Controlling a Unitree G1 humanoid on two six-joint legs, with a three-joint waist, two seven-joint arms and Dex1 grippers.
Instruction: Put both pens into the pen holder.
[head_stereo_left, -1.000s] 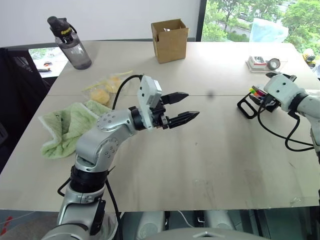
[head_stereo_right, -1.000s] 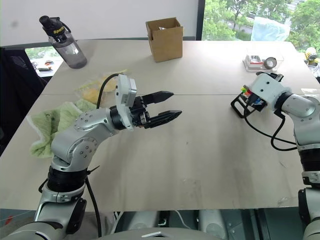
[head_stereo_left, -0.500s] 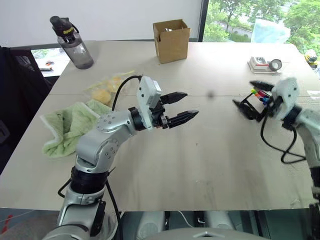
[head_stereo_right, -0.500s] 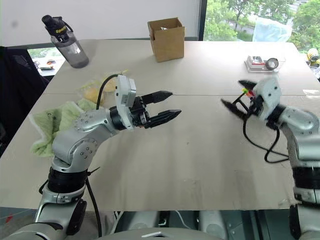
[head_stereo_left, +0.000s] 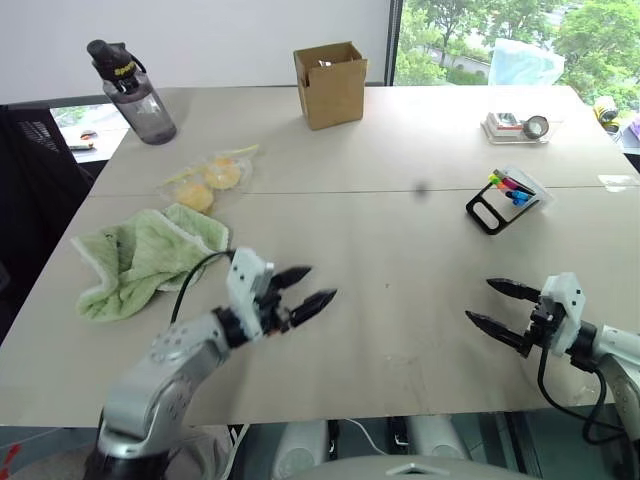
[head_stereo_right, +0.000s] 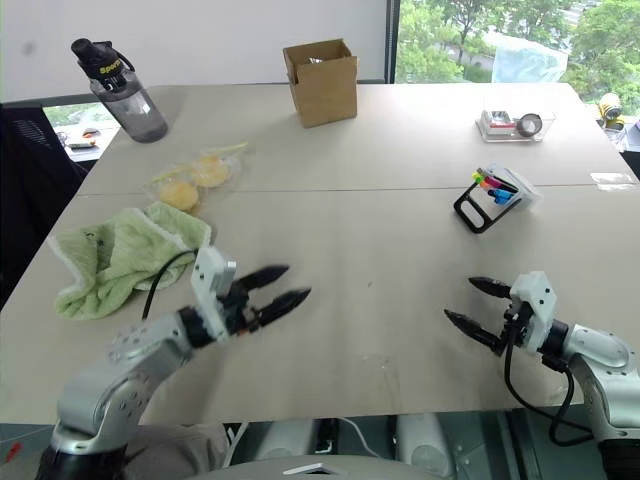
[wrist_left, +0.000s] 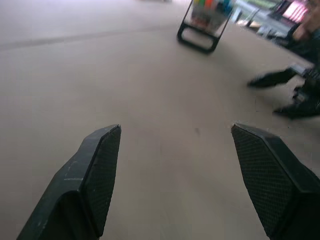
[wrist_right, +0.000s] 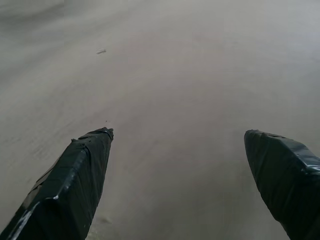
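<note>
The two head views look forward and down from the near edge of the table (head_stereo_left: 400, 150), taking in its whole top out to the far edge and the window beyond; they share nearly the same scene, slightly offset sideways. The left wrist view sits low and close over the tabletop, facing toward the pen holder (wrist_left: 202, 25) at the picture's top edge, right of centre. The right wrist view looks along its own fingers (wrist_right: 75, 185), very near bare tabletop.

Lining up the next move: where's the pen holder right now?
In the left eye view the pen holder stands on the table's right side, beyond the open right gripper, nearer than the clear tray.
</note>
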